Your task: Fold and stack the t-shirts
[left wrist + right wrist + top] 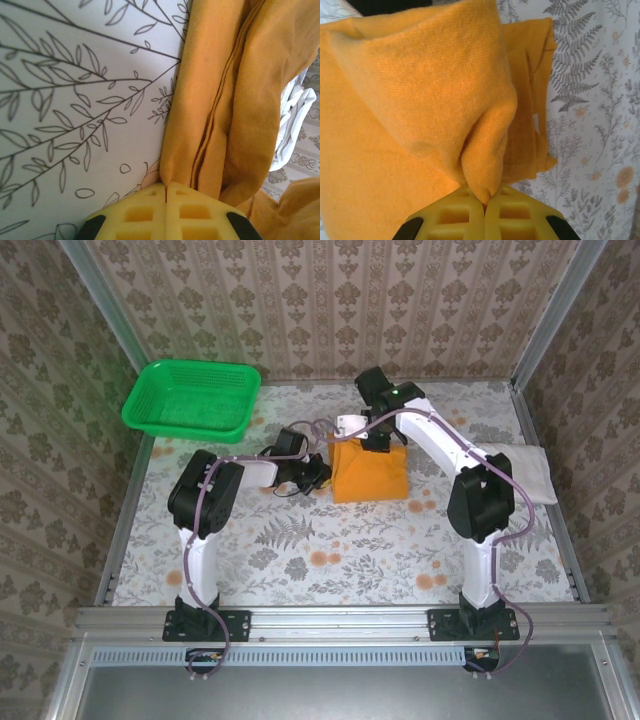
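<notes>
the orange t-shirt [372, 478] lies between them, left gripper [165, 189] clamped on its left edge, right gripper [484, 196] pinching its far edge (white t-shirt [522, 468] waits at the table's [300, 555] right edge).

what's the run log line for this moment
left gripper: shut on orange t-shirt | right gripper: shut on orange t-shirt | white t-shirt: lying far right

The mustard-orange t-shirt [370, 475] is folded into a compact, roughly square packet at the centre of the bench, its cloth bunched into ridges at the left and far edges. The white t-shirt [520, 468] lies folded flat at the bench's right edge, well apart.
</notes>
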Controlling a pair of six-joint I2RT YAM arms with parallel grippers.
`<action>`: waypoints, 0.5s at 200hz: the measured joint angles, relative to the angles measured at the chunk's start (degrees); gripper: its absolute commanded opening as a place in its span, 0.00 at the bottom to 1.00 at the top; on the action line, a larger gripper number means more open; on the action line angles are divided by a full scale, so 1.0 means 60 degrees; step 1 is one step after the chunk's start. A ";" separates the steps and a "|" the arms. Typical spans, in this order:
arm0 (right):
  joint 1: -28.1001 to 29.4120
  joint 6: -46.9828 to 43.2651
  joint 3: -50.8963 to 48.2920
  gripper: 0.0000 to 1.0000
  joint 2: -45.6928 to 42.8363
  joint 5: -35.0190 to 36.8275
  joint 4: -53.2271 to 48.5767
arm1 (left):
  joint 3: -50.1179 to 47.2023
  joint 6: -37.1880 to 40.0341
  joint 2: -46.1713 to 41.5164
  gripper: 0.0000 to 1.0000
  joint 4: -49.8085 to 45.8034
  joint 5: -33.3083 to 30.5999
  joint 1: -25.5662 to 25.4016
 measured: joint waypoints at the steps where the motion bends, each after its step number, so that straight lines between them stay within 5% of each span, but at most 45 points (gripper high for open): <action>1: 0.0000 -0.0011 0.0029 0.00 0.0026 0.0011 0.0004 | 0.0004 0.0000 0.0004 0.00 -0.0007 0.0000 0.0000; 100: -0.0255 0.0000 0.0619 0.00 0.1439 0.0310 0.1195 | 0.0168 0.0288 0.0076 0.00 -0.0280 0.0193 0.0051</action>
